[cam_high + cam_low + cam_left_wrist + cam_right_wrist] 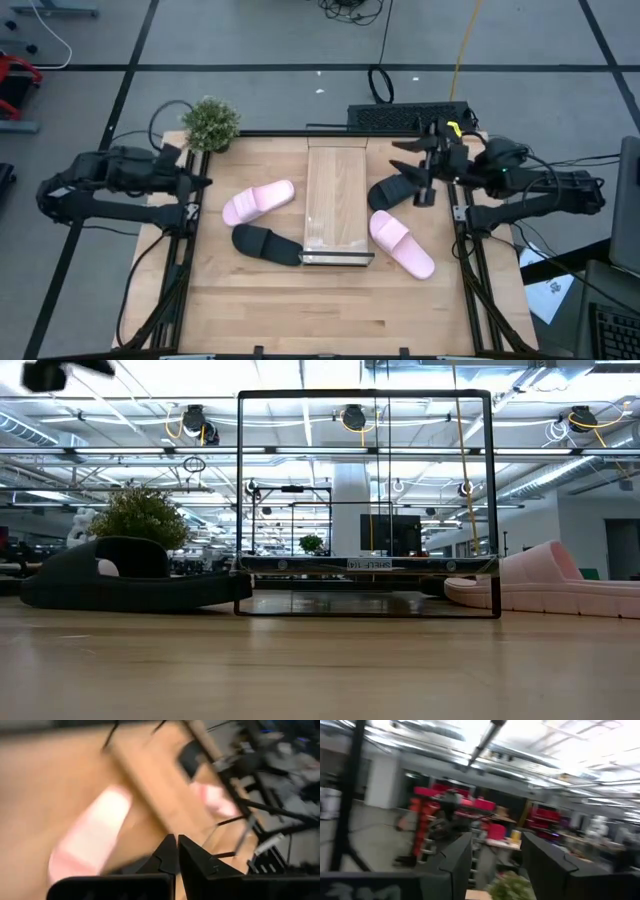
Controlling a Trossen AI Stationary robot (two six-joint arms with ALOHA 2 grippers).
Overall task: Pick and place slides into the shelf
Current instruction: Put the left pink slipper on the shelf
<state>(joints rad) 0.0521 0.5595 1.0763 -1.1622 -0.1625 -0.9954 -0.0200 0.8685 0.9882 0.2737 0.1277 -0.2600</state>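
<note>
Lying on the table (330,300), two pink slides (258,202) and two black slides (266,244) flank the shelf (335,203), which holds none. Left gripper (200,182), fingers pressed together, empty, near one pink slide. Right gripper (428,170), spread, over a black slide.

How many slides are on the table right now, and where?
4: pink slide and black slide left of the shelf; black slide and pink slide right of it.

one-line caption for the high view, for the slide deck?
Two pink slides and two black slides flank the empty shelf; both arms at table edges.
</note>
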